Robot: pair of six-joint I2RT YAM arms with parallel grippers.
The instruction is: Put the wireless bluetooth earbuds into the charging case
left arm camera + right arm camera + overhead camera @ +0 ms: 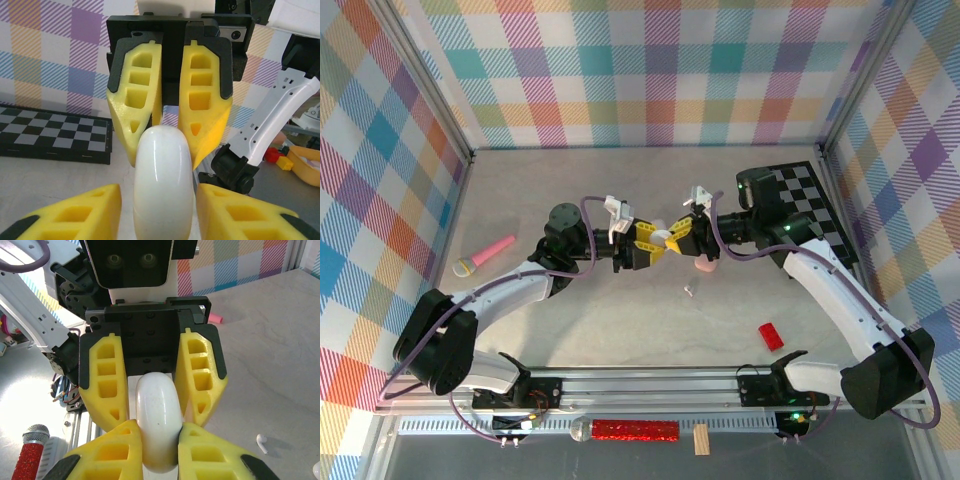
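Case (162,170) held mid-air: left claw (159,192) part-open across its body, right claw (159,427) pinched shut on one end, probably to hand it over to the left claw.

Top looks down; close wrist views face each other, sharing white case (162,185).

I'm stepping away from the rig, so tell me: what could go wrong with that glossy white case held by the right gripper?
One: the glossy white pebble-shaped case hangs above the table, pinched by the right gripper; its smooth shell might slip out and fall.
Two: the small white earbud lies loose on the table; a dropped case could knock it away.
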